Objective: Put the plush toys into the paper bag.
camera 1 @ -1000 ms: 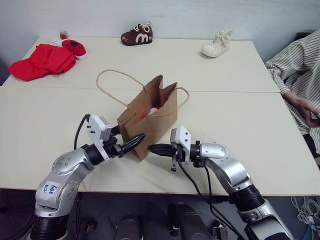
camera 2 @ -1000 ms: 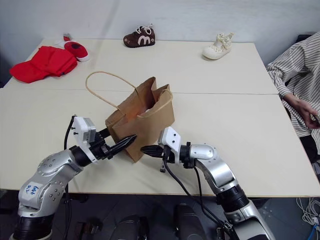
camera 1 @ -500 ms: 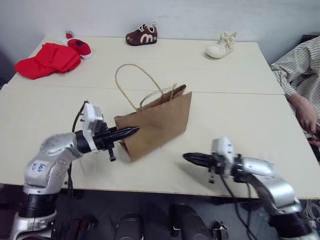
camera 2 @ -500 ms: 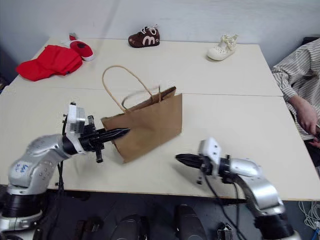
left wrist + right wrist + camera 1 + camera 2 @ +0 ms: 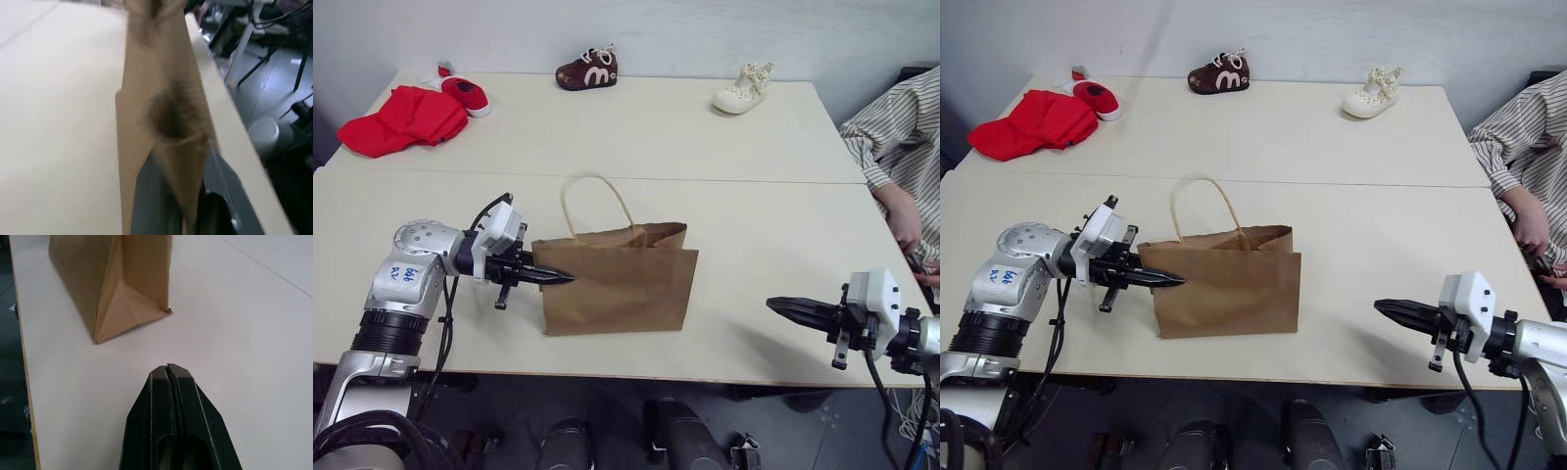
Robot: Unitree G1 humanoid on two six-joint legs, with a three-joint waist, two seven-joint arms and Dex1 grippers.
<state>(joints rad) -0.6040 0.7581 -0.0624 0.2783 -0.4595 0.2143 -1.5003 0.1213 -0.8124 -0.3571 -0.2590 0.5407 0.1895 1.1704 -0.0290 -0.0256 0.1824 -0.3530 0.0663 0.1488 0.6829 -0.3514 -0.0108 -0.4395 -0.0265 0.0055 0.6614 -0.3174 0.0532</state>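
Observation:
The brown paper bag (image 5: 626, 284) stands upright near the table's front edge, its broad face toward me and its cord handle (image 5: 594, 201) sticking up. My left gripper (image 5: 563, 278) points right at the bag's left side edge and is shut on the paper there; in the left wrist view the bag's folded side (image 5: 161, 112) runs up from between the fingers. My right gripper (image 5: 775, 305) is shut and empty, well off to the bag's right, its fingertips (image 5: 167, 369) pointing back at the bag (image 5: 117, 279). The plush toys are hidden.
A red cloth (image 5: 401, 117) and a red shoe (image 5: 465, 93) lie at the far left. A brown shoe (image 5: 585, 69) and a cream shoe (image 5: 741, 86) sit along the far edge. A person's striped sleeve (image 5: 891, 137) and hand (image 5: 901, 215) are at the right edge.
The bag went from leaning and crumpled to standing upright and broadside. My right gripper pulled away from it far to the right. My left gripper stayed at the bag's left side.

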